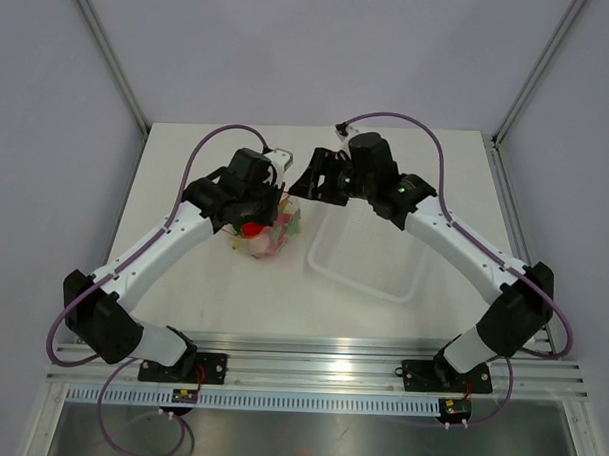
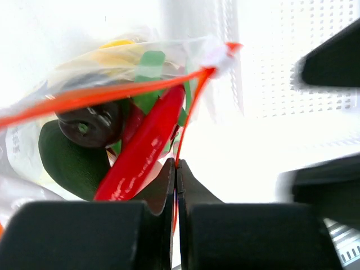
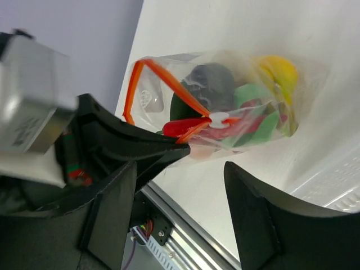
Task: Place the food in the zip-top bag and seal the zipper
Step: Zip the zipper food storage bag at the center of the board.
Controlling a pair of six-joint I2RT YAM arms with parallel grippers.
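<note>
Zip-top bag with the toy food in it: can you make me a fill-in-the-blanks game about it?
The long chilli inside the zip-top bag is ____.
The left tool is shut on the bag's orange-red ____.
The right tool has jaws that stand ____.
Missing words: red; zipper; open.

A clear rectangular tray lies on the white table.

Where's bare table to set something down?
Free: the near edge of the table in front of the zip-top bag and clear tray, and the far strip behind them. Crowded: the middle, where left gripper and right gripper meet at the bag.
</note>
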